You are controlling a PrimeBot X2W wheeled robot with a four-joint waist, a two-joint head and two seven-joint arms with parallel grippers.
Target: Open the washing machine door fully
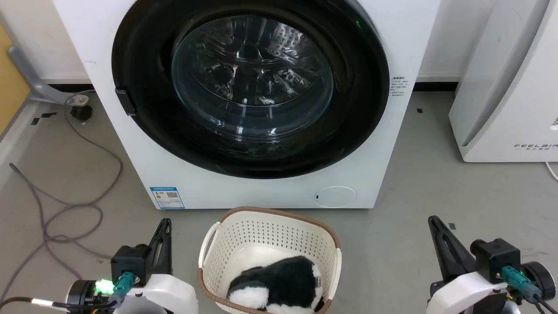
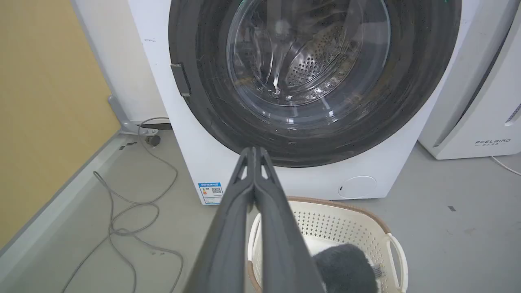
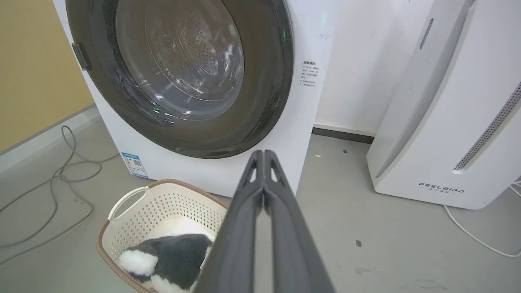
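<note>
Door (image 1: 250, 87) is closed. Left gripper (image 1: 165, 224) and right gripper (image 1: 433, 221) are pinched together, empty; we should hook the tab (image 1: 125, 101) and swing wide.

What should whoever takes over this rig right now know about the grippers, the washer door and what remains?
Left gripper: shut, empty, low, clear of the machine.
Right gripper: shut, empty, low, clear of the machine.
Washing machine door: closed against the washing machine. A dark tab, likely the handle, sits on the door's left edge.
Basket holding a plush toy stands on the floor just in front of the machine, possibly in the door's swing.
Done: nothing. Left: grip the door and swing it fully open.
</note>
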